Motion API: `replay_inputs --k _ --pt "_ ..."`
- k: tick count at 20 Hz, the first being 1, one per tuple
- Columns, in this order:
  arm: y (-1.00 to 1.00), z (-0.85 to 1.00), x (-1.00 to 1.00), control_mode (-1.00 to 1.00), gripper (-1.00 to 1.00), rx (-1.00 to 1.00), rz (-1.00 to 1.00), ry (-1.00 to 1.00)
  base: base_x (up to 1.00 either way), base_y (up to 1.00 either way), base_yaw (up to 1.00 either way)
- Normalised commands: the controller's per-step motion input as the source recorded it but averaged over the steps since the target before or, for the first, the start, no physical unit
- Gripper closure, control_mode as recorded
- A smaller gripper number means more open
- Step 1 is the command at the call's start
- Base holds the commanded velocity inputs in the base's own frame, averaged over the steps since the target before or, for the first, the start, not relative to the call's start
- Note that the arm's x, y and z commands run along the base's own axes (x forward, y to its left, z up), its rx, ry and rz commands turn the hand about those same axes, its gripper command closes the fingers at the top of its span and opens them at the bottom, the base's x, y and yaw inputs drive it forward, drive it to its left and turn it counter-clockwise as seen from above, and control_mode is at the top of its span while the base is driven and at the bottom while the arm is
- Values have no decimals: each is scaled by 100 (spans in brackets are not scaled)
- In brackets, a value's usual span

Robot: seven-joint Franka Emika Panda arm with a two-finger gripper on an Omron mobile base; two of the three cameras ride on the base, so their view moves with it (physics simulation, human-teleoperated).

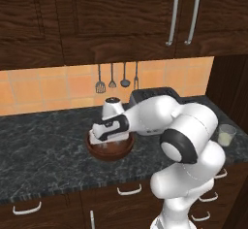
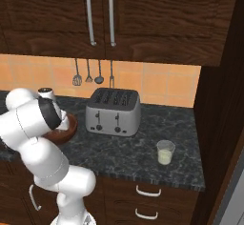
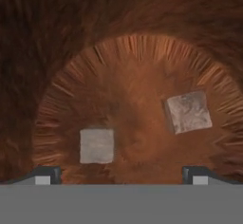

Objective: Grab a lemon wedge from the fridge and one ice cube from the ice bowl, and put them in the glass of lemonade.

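Two ice cubes (image 3: 97, 145) in ice bowl (image 3: 71, 76)

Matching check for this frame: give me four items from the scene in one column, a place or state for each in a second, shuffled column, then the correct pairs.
Things:
1. gripper
2. ice bowl
3. glass of lemonade
4. toaster

Places or states:
A. stands near the counter's front edge, apart from the other things
B. open, hanging right over the bowl's inside
C. holds two pale ice cubes on its floor
D. stands against the tiled wall, under the hanging utensils

Pairs: 1-B, 2-C, 3-A, 4-D
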Motion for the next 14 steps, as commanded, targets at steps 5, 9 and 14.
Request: replay_inputs --k 5,9,14 --pt "4 -16 7 -100 -100 0 -21 0 0 0 0" --pt "-1 0 30 -100 -100 0 -24 0 0 0 0" --pt "-21 -3 8 -100 -100 0 -12 1 0 0 0"
